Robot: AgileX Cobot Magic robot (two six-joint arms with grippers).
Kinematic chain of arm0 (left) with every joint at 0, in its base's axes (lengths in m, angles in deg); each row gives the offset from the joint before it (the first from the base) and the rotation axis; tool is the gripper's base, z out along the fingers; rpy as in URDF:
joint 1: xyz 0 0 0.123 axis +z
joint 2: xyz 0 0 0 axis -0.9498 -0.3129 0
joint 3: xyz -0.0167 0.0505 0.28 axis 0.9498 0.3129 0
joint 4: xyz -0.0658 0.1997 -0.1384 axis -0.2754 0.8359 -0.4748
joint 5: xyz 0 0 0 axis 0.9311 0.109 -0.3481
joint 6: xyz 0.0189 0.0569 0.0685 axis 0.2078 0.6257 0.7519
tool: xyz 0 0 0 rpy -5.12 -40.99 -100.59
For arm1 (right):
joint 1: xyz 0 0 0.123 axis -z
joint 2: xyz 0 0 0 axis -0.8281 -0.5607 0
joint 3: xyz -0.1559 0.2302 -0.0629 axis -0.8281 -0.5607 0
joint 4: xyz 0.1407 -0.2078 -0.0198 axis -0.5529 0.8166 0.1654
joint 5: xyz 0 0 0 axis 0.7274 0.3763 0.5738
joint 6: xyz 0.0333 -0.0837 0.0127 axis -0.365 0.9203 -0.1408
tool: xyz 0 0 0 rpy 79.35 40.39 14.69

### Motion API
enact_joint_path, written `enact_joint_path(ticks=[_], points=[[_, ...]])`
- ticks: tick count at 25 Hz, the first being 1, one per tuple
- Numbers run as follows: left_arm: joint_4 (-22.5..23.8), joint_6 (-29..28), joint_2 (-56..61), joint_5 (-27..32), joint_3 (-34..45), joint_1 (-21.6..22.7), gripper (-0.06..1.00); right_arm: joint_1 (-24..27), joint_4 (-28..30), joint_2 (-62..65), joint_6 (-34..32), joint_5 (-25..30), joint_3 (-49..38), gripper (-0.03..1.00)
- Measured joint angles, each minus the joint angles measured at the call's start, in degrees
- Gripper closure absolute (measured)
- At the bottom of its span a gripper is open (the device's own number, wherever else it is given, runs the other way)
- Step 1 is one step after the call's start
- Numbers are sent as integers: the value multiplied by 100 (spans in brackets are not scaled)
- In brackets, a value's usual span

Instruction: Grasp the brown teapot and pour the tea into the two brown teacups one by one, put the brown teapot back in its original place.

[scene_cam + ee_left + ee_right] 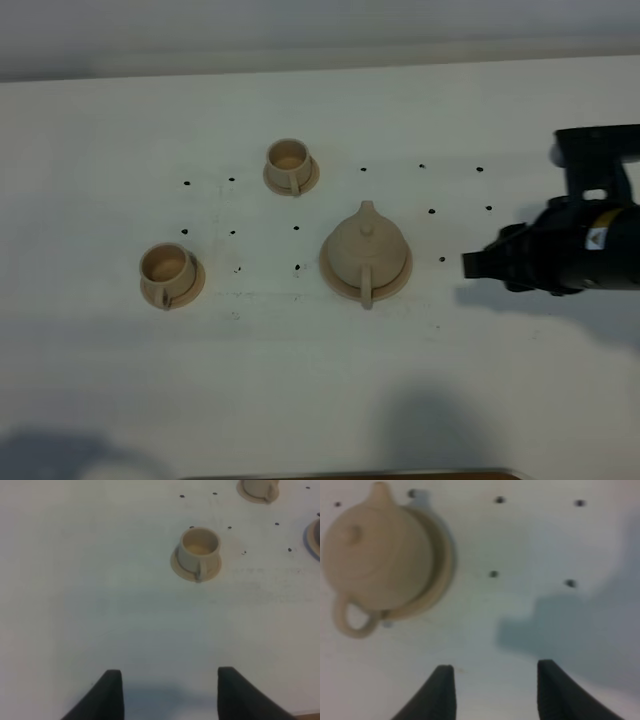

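The brown teapot (366, 252) stands upright on its wide round saucer (329, 272) at mid-table, spout toward the far side, loop handle toward the near edge. One teacup (290, 162) sits on its saucer beyond and left of the pot; the other teacup (167, 272) sits on its saucer at the left. My right gripper (470, 263) hovers right of the teapot, apart from it; the right wrist view shows the gripper (495, 695) open and empty, with the teapot (375, 560) ahead. My left gripper (170, 695) is open and empty, well short of the near teacup (200, 550).
Small dark dots (297, 229) mark the white tabletop around the tea set. A brownish strip (350, 475) runs along the near table edge. The right arm's black body (580, 240) fills the right side, casting a shadow beneath it.
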Motion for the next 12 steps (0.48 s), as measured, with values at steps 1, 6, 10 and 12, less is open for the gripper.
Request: enact_joint_path(ticks=[1, 6, 10, 12], points=[[0, 0, 0, 0, 0, 0, 45, -113, 10, -128, -75, 0, 97, 60], [0, 0, 0, 0, 0, 0, 45, -506, -275, -714, -179, 0, 602, 60], [0, 0, 0, 0, 0, 0, 45, -670, -706, -1049, -84, -5, 951, 60], [0, 0, 0, 0, 0, 0, 46, -714, -872, -1147, -24, -6, 1030, 60]])
